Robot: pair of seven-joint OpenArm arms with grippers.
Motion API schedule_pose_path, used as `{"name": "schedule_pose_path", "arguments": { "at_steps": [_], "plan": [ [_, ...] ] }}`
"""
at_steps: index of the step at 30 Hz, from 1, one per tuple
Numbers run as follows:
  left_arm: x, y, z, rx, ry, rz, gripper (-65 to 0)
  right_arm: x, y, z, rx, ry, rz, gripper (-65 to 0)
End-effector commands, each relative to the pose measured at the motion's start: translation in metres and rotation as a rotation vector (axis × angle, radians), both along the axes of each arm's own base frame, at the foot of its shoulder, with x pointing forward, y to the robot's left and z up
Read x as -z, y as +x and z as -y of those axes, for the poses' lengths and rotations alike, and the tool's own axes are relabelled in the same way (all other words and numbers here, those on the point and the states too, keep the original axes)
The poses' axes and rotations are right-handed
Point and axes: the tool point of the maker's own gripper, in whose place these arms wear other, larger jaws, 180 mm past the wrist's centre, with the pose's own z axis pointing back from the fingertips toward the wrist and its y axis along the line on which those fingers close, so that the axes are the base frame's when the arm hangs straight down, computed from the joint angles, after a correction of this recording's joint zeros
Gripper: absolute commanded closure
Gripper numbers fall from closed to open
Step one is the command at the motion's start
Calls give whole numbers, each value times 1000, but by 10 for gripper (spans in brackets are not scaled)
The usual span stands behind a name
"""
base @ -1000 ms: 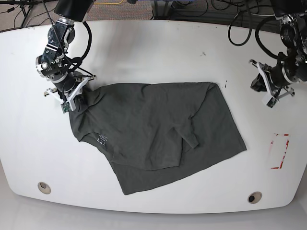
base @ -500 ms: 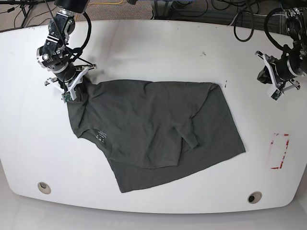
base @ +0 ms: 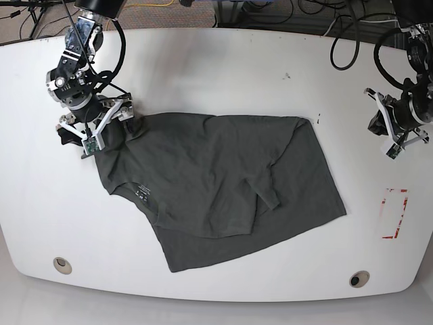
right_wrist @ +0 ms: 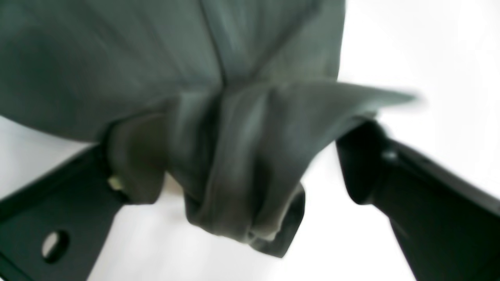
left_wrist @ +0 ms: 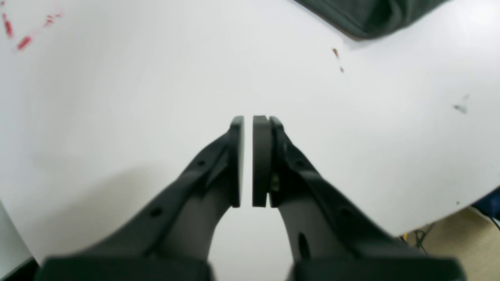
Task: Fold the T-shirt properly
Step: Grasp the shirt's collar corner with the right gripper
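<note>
right wrist view blurred — t-shirt (right_wrist: pixel 234 164) bunched between spread gripper (right_wrist: pixel 230 171) jaws

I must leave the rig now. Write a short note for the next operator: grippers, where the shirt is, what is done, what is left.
Left gripper: shut, empty, over bare table, away from the shirt.
Right gripper: open, jaws spread around a bunched corner of the T-shirt; cloth sits between them, not pinched.
T-shirt: lies mid-table, crumpled, one sleeve folded over the body, collar toward the right gripper.
Done: no neat fold visible.
Left: flatten it, then fold.
</note>
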Motion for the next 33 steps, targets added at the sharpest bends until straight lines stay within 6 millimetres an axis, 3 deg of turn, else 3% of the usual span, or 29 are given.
{"name": "schedule_pose_path", "arguments": {
  "at_steps": [1,4,12,26,33],
  "plan": [
    [-16,11,-4,6,17,46,-25,-27,22,4,-1,-9,93,-650],
    [-19,15,-5,4,22,52,-25,-36,33,8,14,-7,120,-650],
    [-25,20,-8,0,42,53,-25,-41,61,47,130,33,122,-650],
    [-26,22,-7,-1,35,59,-25,-17,124,69,176,219,102,-650],
    [-26,22,-7,-1,35,59,-25,5,138,76,205,321,77,-650]
  ]
}}
